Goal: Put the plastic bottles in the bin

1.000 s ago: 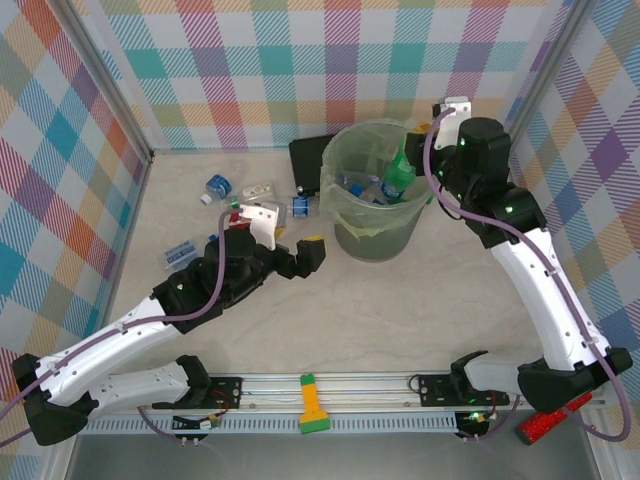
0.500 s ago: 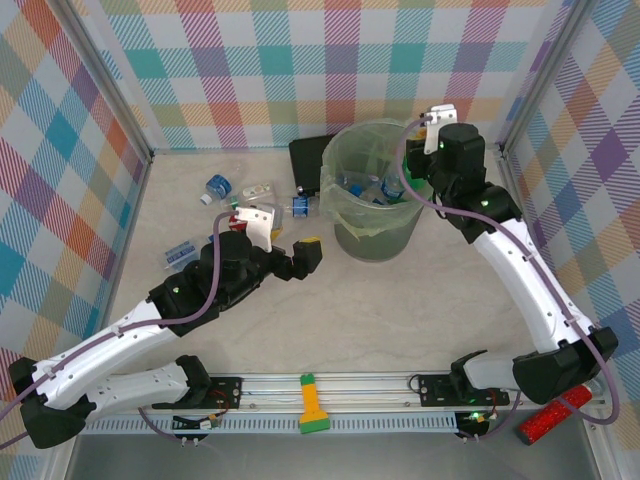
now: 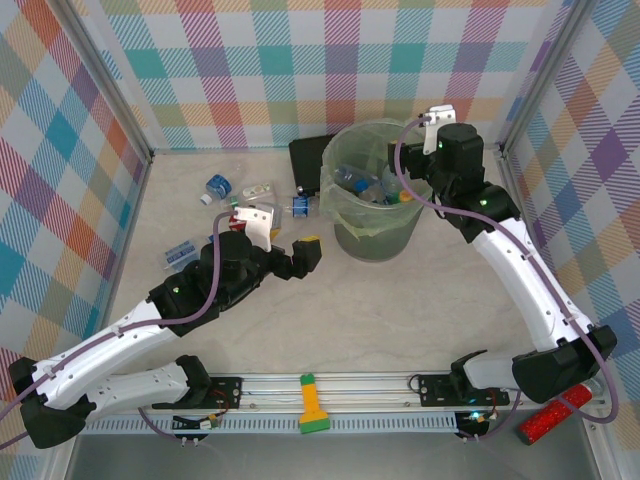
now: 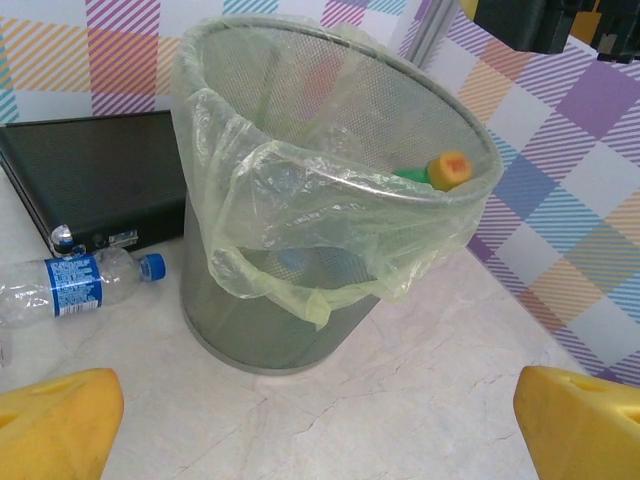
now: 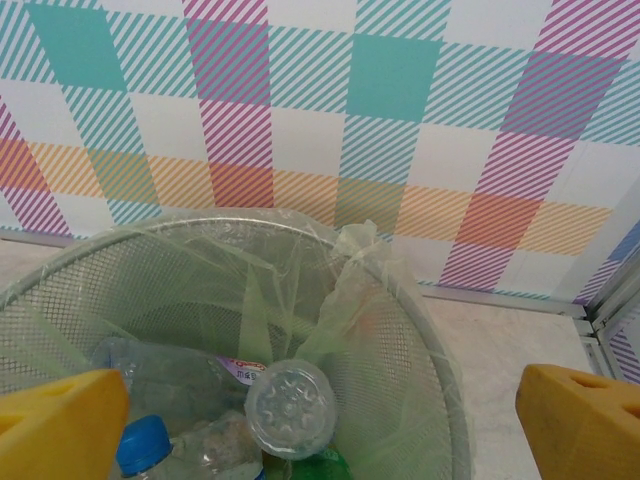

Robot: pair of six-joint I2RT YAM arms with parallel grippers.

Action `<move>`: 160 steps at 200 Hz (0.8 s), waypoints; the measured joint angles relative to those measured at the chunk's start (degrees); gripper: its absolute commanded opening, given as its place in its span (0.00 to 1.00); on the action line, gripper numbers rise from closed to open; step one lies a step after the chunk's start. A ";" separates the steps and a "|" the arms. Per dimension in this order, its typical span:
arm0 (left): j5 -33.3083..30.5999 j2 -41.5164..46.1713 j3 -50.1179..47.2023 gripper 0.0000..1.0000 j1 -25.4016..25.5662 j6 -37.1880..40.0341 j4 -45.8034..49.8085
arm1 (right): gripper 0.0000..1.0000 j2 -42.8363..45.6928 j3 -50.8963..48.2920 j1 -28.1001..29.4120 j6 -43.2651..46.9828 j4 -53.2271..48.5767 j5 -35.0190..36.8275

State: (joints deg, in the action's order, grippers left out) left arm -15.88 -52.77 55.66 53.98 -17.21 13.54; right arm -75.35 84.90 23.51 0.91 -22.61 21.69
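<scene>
The bin (image 3: 372, 238) is a round mesh bucket with a pale green bag liner, standing at the back centre. Several plastic bottles (image 3: 360, 182) lie inside it. In the right wrist view I look down on a clear bottle's base (image 5: 290, 408), a blue cap (image 5: 140, 445) and a green bottle (image 5: 328, 466). My right gripper (image 3: 418, 170) hangs open over the bin's right rim (image 5: 440, 350), holding nothing. More bottles lie on the table left of the bin (image 3: 218, 186) (image 3: 298, 205) (image 3: 180, 253). My left gripper (image 3: 308, 255) is open near the bin's left side, by a blue-labelled bottle (image 4: 80, 285).
A flat black rectangular object (image 3: 308, 155) (image 4: 90, 185) lies behind the bin on its left. A red glittery cylinder (image 3: 555, 415) rests by the right arm's base. A yellow and green tool (image 3: 312, 405) sits on the front rail. Checked walls close in the table.
My right gripper, shut on a green bottle above the bin a second ago, has lowered and opened. The bottle now lies in the bin. The left arm has barely shifted.
</scene>
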 measured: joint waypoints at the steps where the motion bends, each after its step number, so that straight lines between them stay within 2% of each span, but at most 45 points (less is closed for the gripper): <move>1: -0.02 0.00 0.00 0.99 0.00 0.00 0.00 | 0.99 0.00 0.00 0.00 0.00 -0.09 -0.04; 48: -2.08 -0.42 0.00 1.00 0.00 -1.05 0.74 | 0.99 0.00 0.07 0.02 -0.46 -1.36 -1.62; 100: -7.87 -1.22 0.00 0.99 -0.96 -3.96 5.35 | 0.99 0.37 0.33 0.02 -3.10 -3.10 -6.01; 118: -8.87 -1.62 -0.02 0.99 -3.50 -5.73 7.30 | 0.99 1.20 0.37 0.02 -4.74 -4.04 -8.72; 160: -9.31 -2.95 -1.79 0.99 -13.60 -9.53 11.45 | 0.99 3.93 0.39 0.87 -8.48 -5.44 -15.26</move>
State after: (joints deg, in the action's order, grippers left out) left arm -25.19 -55.72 53.87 40.38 -26.74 24.99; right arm -71.42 85.30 24.38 -7.57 -28.05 6.44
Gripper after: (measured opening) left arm 0.995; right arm 0.990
